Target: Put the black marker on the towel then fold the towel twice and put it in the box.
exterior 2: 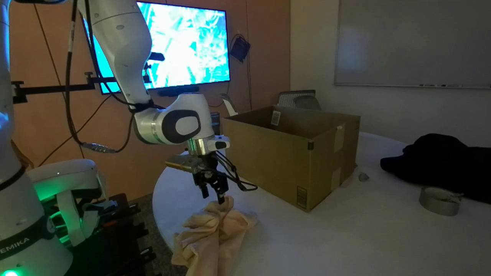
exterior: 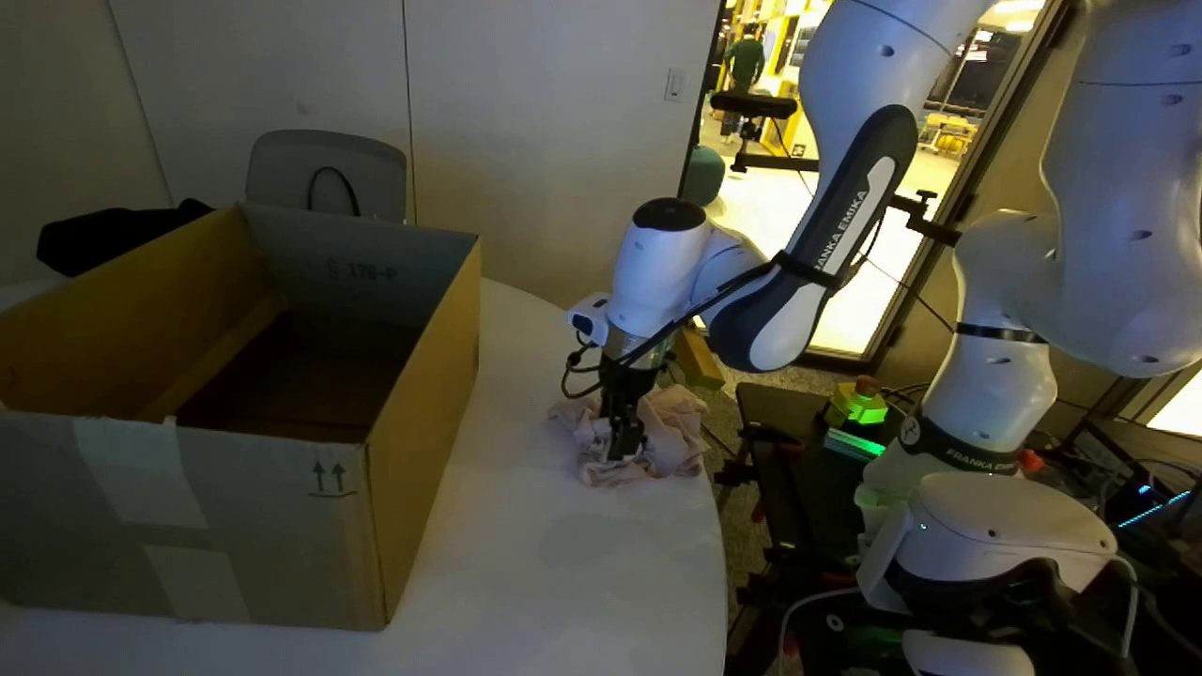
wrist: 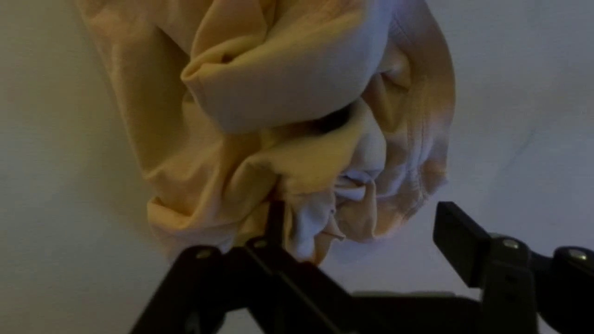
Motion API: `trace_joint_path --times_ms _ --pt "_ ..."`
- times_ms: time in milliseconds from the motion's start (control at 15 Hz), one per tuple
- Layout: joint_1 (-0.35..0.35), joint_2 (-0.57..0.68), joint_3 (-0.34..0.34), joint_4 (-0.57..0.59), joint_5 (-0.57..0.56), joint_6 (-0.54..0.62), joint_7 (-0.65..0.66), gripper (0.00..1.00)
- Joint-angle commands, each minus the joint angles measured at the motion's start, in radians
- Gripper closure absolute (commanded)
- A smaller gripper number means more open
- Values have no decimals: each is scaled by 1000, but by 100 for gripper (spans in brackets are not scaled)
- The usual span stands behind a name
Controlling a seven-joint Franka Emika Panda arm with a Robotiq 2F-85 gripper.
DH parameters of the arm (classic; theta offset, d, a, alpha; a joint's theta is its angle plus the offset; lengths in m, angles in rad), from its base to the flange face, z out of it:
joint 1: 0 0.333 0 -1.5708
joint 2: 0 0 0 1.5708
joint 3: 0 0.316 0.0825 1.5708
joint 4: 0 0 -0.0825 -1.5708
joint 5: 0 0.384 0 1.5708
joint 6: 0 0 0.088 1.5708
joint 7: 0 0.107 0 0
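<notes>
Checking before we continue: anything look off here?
Yes: the towel is bunched near the edge of the table, wrinkled, not neatly folded. In the wrist view, a dark patch shows between its folds; marker or shadow, can't tell.

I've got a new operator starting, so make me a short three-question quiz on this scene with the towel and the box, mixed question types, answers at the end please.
1. True or false: the towel lies crumpled on the table, outside the box.
2. Multiple choice: what lies on the table by the black heap in an exterior view? A) a mug B) a roll of tape C) a book
3. Short answer: in the wrist view, are the fingers open or shut, and what does each show against?

Key: 1. True. 2. B. 3. Open; one shows against the towel, the other against the table.
</notes>
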Motion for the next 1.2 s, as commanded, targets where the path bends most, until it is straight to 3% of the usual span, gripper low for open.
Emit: trace_joint_path --times_ms 0,600,1133 --pt "-36 -107 28 -80 13 -11 -22 0" --pt "-80 -219 57 -173 22 -52 13 0" --pt "-117 -210 114 -141 182 -116 -48 0"
